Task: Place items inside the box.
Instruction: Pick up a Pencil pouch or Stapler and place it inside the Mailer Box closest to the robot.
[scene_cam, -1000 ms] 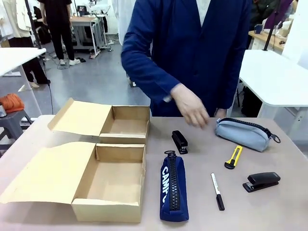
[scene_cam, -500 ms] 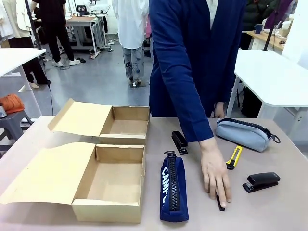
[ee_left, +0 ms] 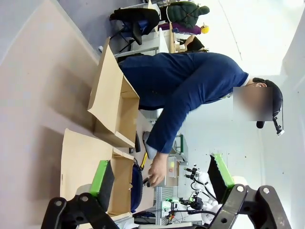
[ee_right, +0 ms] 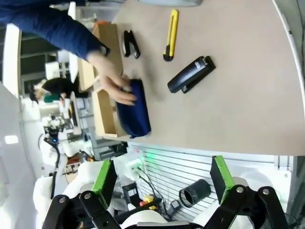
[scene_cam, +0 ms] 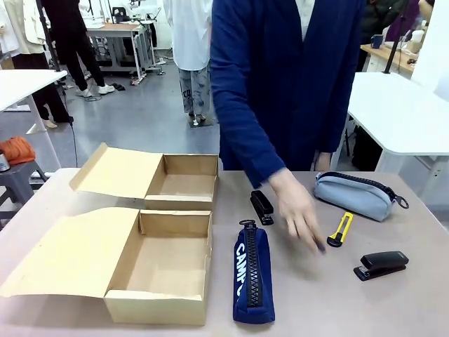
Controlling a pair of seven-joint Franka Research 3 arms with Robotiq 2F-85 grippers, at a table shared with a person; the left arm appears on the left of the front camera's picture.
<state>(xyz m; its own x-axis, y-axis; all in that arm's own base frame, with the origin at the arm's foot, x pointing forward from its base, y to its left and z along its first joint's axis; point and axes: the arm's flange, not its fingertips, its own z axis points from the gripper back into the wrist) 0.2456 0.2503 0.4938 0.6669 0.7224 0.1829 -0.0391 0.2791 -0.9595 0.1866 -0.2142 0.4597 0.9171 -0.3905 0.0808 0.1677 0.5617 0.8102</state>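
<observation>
With left tool (ee_left: 159, 164) and right tool (ee_right: 162, 167) spread wide, gripping nothing, wait clear of hand (scene_cam: 298, 210) over worktop (scene_cam: 309, 309), blurred, probably gripping marker (scene_cam: 319, 244). Carry past navy pencil case (scene_cam: 252, 277) lying beside near box (scene_cam: 158, 307); lower level inside, off flap (scene_cam: 70, 253).

The pencil case (scene_cam: 253, 281) is navy with white lettering, the utility knife (scene_cam: 341, 229) yellow, the pouch (scene_cam: 351, 196) grey.

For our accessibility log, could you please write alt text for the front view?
A person in a navy coat reaches a blurred hand over the table between a navy pencil case and yellow utility knife; two open cardboard boxes sit left.
</observation>
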